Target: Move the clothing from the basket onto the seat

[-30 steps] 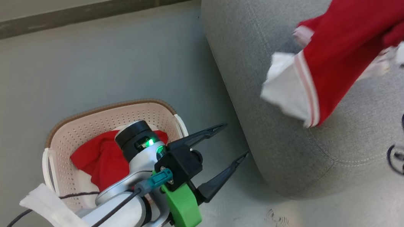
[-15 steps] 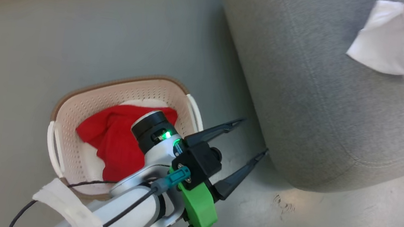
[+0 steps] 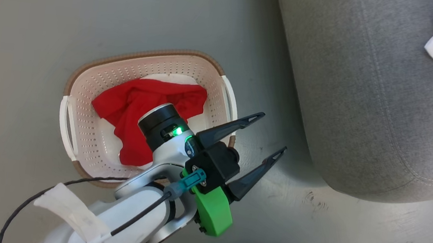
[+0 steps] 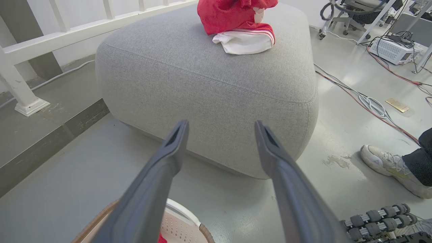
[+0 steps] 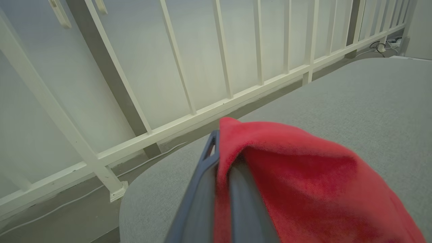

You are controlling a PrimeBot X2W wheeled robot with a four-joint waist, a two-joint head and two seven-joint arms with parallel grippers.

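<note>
Clothing (image 3: 136, 103) lies lengthwise in the basket (image 3: 83, 130).

2 pieces of red clothing (image 3: 136, 105), 1 cream basket (image 3: 82, 134), 1 grey seat (image 3: 368, 94), 2 end effectors, left end effector (image 3: 273, 132), right end effector (image 5: 221, 152), 1 shoe (image 4: 388, 162)

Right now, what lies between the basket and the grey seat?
Only a strip of bare grey floor; in the head view the open left pincer hangs over that gap between basket and seat.
</note>
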